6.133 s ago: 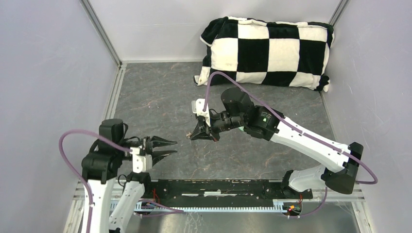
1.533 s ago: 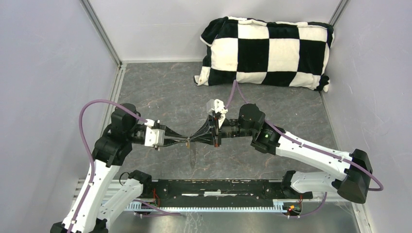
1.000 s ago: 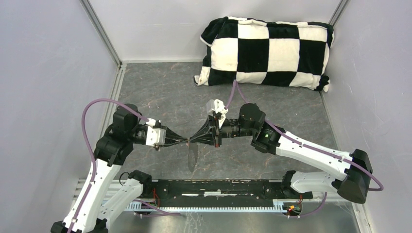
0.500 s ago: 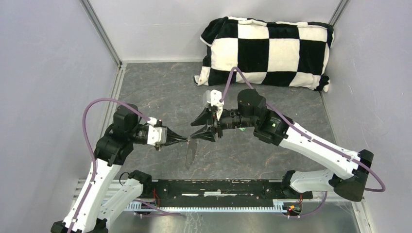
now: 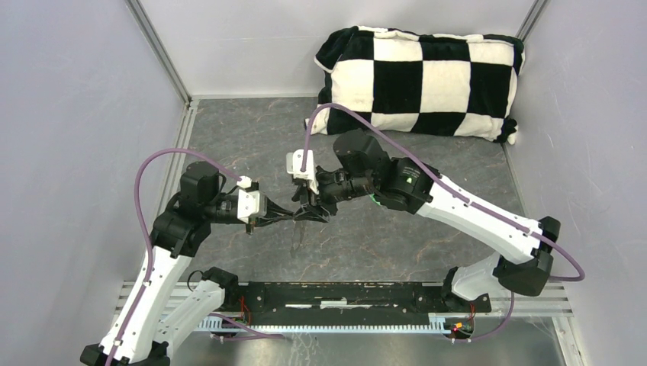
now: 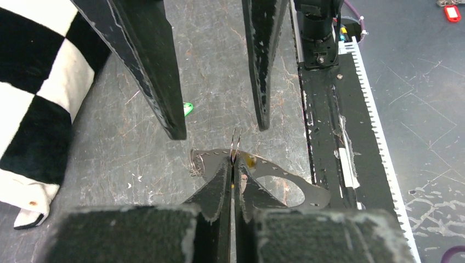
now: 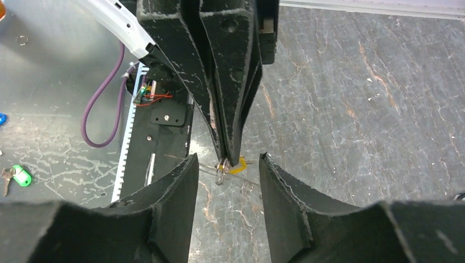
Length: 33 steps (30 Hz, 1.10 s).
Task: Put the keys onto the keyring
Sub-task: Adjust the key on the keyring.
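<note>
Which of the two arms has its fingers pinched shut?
The left arm: its fingers press together on the thin wire keyring, while the right arm's fingers stand well apart.

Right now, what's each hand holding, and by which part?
Left hand pinches the keyring wire at its fingertips, with the yellow key at the pinch. Right hand is open, holding nothing.

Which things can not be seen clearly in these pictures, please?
- keyring: left wrist view, only short wire shows; the shut left tool hides the rest.
- yellow key: right wrist view, left tool's tip covers whether it is on the keyring.
- green key: left wrist view, mostly behind the open right tool.
</note>
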Tool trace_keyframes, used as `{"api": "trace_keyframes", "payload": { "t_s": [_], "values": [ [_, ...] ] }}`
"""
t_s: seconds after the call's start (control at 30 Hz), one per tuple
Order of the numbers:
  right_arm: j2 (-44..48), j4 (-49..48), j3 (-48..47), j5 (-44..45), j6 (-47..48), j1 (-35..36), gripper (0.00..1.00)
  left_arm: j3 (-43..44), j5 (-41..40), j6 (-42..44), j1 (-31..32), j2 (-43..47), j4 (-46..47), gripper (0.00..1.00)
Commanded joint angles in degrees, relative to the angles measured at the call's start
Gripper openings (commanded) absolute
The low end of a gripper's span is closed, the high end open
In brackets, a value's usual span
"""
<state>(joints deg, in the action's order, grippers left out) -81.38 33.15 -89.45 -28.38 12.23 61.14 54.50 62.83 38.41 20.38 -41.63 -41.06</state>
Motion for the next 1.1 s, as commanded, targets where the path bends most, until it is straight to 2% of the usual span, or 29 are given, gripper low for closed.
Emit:
{"api": "trace_keyframes", "payload": {
  "t_s": [0.0,0.33,0.57,0.73,0.77,0.83,0.93,1.07],
  "values": [
    [-2.01,4.30,-5.08,1.85,3.30,0.93,0.48,1.22,-0.15,-2.60,0.16,0.39,0.40,0.02],
    [-4.99,8.23,-7.95,2.56,4.09,1.85,0.39,1.31,-0.49,-2.21,0.17,0.76,0.45,0.02],
    [-6.85,9.82,-9.69,2.92,4.12,1.94,0.22,1.57,-0.30,-2.20,0.18,0.91,0.43,0.02],
    [-6.09,8.61,-9.68,4.30,3.99,1.96,0.01,1.43,-0.16,-2.29,0.18,1.42,0.49,0.02],
    [-5.56,7.63,-9.06,4.66,3.67,1.96,0.00,1.35,-0.16,-2.25,0.11,1.60,0.53,0.02],
    [-4.01,5.07,-7.13,5.64,3.11,1.96,0.00,1.08,-0.21,-1.98,0.16,2.00,0.48,0.09],
    [-0.11,-0.60,-1.64,5.30,2.18,1.85,0.00,0.75,0.35,-1.63,0.14,2.82,0.52,0.26],
    [6.80,-15.68,9.81,-0.25,-2.09,1.11,0.00,0.20,1.96,-1.18,0.18,3.99,0.42,0.35]
  ]
}}
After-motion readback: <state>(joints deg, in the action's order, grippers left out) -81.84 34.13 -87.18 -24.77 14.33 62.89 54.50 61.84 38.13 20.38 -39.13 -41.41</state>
